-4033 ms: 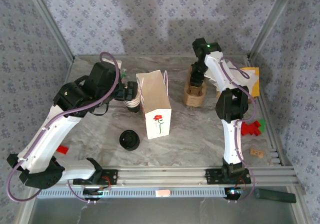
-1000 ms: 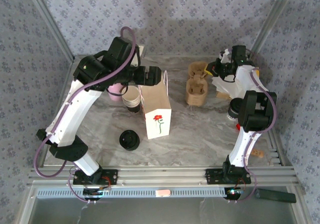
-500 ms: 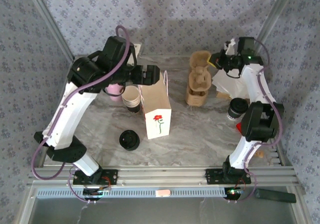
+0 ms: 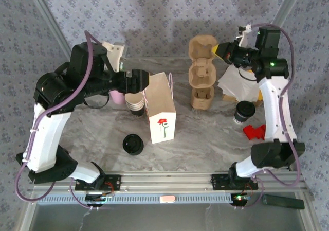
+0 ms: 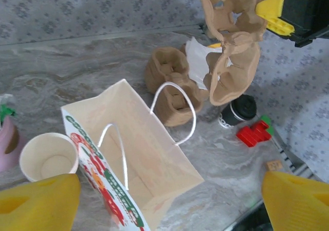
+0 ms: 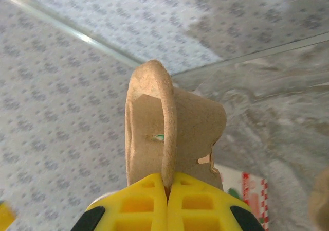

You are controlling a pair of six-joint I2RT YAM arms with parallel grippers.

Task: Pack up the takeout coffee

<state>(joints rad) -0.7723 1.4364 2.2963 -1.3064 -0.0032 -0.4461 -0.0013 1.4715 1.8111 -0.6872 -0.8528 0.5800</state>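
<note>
The right gripper (image 4: 221, 51) is clamped on one thin edge of a cardboard cup carrier (image 4: 199, 61), holding it in the air. The left gripper (image 4: 143, 82) hovers spread wide over the paper bag (image 4: 160, 110). The lidded coffee (image 4: 244, 110) stands beside the right arm, well apart from the bag. Such an edge grip may slip, and the carrier could fall and topple it.

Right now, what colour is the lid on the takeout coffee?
Black; the takeout coffee shows best in the left wrist view.

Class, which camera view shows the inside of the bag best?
Left wrist: it looks straight down into the open bag. Top external shows its outside and rim; right wrist catches what is probably a printed corner.
</note>
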